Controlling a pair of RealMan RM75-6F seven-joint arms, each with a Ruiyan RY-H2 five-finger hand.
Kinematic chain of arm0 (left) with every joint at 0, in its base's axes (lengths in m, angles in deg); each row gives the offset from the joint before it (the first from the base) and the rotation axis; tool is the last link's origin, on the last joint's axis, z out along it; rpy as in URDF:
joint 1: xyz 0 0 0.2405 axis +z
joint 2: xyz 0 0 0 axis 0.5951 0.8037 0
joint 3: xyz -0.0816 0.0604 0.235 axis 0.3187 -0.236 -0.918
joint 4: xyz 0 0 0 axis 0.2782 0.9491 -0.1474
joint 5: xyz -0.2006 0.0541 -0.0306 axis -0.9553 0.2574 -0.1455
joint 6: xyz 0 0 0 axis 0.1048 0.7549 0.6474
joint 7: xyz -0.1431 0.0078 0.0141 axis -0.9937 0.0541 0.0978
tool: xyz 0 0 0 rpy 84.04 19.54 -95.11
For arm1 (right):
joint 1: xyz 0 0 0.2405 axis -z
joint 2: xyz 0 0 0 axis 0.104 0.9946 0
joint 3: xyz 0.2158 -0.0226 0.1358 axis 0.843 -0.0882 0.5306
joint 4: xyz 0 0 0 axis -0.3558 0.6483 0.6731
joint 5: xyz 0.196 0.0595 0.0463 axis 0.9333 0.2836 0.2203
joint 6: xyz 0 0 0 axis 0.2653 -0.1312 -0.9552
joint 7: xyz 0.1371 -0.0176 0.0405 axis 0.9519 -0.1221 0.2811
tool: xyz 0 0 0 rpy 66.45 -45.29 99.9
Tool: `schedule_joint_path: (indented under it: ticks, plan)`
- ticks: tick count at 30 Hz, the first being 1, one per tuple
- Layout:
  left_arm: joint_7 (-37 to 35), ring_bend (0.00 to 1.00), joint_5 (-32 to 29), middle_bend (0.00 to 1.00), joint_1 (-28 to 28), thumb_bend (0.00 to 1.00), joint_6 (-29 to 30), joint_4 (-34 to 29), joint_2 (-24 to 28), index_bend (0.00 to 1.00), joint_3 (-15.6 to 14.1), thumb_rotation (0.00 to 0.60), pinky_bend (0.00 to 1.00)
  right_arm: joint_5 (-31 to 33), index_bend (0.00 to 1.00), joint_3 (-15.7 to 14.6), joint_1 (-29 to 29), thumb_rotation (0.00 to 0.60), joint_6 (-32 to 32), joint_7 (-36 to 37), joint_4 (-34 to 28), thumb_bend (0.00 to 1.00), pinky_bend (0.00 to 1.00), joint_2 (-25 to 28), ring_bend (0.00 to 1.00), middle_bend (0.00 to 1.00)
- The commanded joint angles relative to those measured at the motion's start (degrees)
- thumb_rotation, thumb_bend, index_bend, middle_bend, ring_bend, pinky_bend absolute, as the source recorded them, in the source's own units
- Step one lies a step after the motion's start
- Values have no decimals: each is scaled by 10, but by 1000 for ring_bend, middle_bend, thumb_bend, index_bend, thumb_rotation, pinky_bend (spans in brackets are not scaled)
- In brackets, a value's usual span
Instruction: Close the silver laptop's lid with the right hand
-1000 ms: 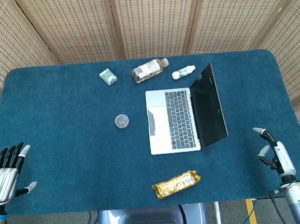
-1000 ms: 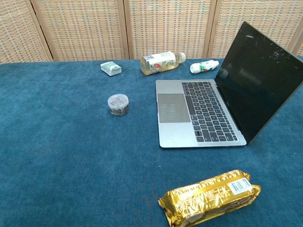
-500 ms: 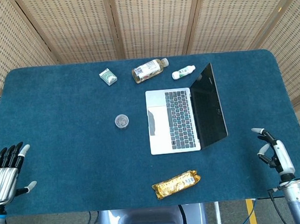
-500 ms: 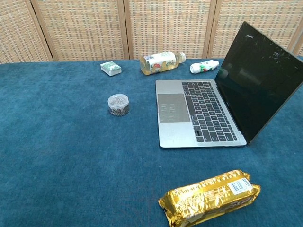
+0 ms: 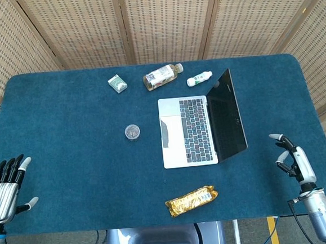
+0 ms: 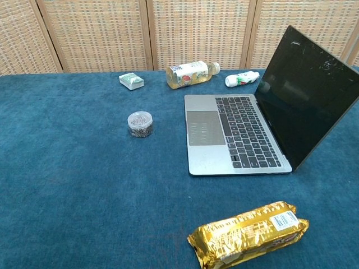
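The silver laptop (image 5: 187, 130) (image 6: 233, 133) lies open in the middle right of the blue table, its dark screen (image 5: 228, 114) (image 6: 302, 93) standing up on the right side. My right hand (image 5: 292, 159) hovers open near the table's front right edge, well to the right of the screen and apart from it. Near the front left corner my left hand (image 5: 5, 187) is open with fingers spread, holding nothing. Neither hand appears in the chest view.
Behind the laptop lie a juice bottle (image 5: 162, 75) (image 6: 192, 74), a small white bottle (image 5: 199, 79) (image 6: 242, 78) and a green-white pack (image 5: 117, 83) (image 6: 132, 81). A small round tin (image 5: 132, 132) (image 6: 140, 124) sits left of the laptop. A gold snack packet (image 5: 192, 200) (image 6: 250, 234) lies near the front edge.
My right hand has crept slightly up and to the left, toward the laptop. The left hand has stayed in place. The laptop has not moved.
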Motion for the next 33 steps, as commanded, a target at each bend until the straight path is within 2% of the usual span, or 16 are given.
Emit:
schedule_joint_path:
  ticks: [1,10,25,33]
  plan:
    - [1,0,2,0,0,4,2,-1,0,0,-1,600,0,10,228,8,-9,600,11,-5,-4,1000,169,-1,150,211]
    - [3,0,6,0,2,5,5,-3,1,0,-2,600,0,36,228,31,-38,600,44,-22,-22,1000,169,-3,150,211]
    - [3,0,9,0,1,5,2,-4,1,0,-5,600,0,24,235,33,-55,600,65,-28,-61,1000,169,1,150,211]
    - [5,0,9,0,1,5,1,-4,0,0,-6,600,0,-5,235,27,-58,600,83,24,-85,1000,169,21,150,211]
